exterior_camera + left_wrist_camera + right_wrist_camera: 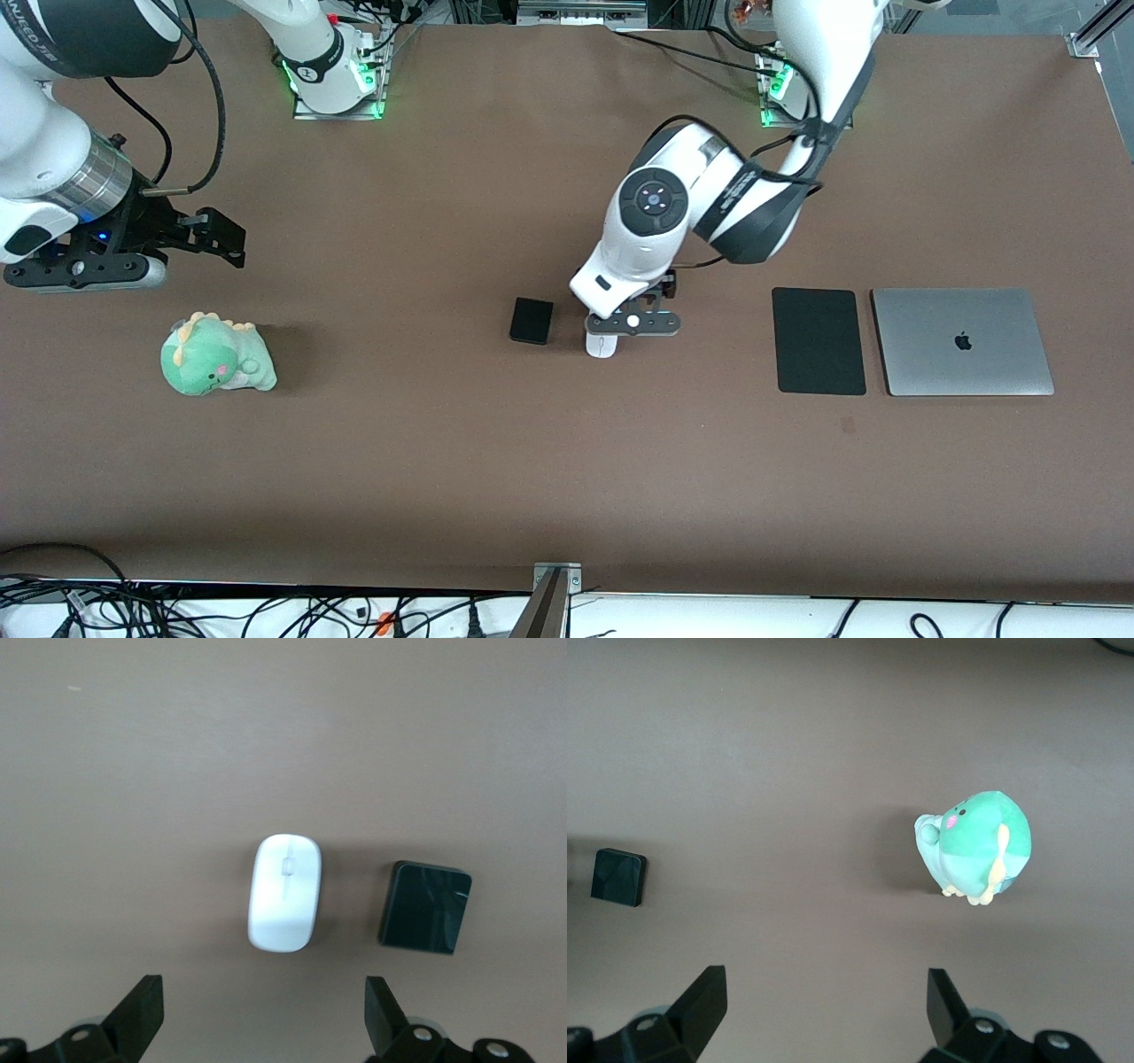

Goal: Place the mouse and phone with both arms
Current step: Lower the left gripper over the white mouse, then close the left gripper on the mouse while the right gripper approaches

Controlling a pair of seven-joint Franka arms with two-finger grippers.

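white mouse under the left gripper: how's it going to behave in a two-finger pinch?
The mouse looks glossy and rounded, so it could well slip or squirt out of a pinch. It lies flat and low on the table, so tipping or rolling seems unlikely. It is probably rigid and light. The left gripper hangs open above it.

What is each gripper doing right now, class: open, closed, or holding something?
Left gripper: open, empty, over the mouse.
Right gripper: open, empty, waiting near the plush dinosaur.
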